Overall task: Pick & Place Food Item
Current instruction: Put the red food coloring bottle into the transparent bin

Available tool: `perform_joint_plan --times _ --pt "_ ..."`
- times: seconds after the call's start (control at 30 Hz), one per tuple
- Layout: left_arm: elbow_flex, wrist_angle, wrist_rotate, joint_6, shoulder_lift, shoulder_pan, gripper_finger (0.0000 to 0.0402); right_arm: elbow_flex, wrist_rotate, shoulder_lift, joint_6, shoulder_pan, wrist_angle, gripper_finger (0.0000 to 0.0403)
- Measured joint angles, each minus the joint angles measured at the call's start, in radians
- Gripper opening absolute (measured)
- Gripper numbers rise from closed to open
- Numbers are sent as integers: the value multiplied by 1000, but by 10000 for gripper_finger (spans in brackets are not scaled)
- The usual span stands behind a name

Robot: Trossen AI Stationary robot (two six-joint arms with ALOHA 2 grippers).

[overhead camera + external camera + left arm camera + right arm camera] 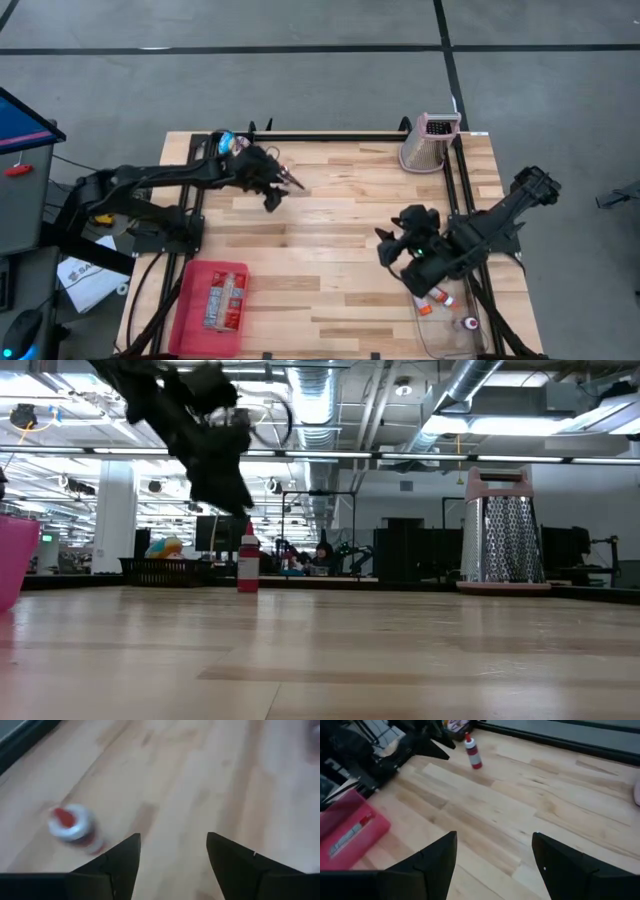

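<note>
High view: left gripper [283, 190] over small red-capped bottle [291, 180], upper centre, fingers apart. Right gripper [390, 245] mid-right, apart, empty.
Low view: bottle [248, 565] upright, centre-left.
Left wrist view: bottle [75, 826] lower left. Likely light, rigid, slick, tippy; grip mid-body.

On the light wooden table [330, 290], the small red-capped bottle [473, 752] stands left of centre towards the far edge, the pink-topped metal grater [428, 143] at the far right corner, and the pink plastic tray [190, 310] at the near left edge.
</note>
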Motion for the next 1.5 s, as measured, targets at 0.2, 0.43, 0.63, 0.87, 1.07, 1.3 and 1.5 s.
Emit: perform_joint_plan --times 0.2,0.43,0.63,0.87,1.07,1.3,1.5 --pt "-1 33 -4 59 90 132 191 -1 -2 0 -2 -31 11 249" --pt "-2 92 93 68 201 162 162 -1 2 0 -2 -31 14 249" --pt "-1 174 74 25 258 161 117 -1 7 0 4 -31 19 249" --pt "-1 291 73 -4 256 172 87 -1 24 0 6 -31 41 249" --pt "-1 341 72 -37 264 172 22 -1 26 0 1 -50 43 249" --pt "-1 368 137 -106 261 170 1 -1 55 0 -2 -63 57 249" --pt "0 415 213 -161 220 116 1 -1 56 0 -5 -63 80 249"
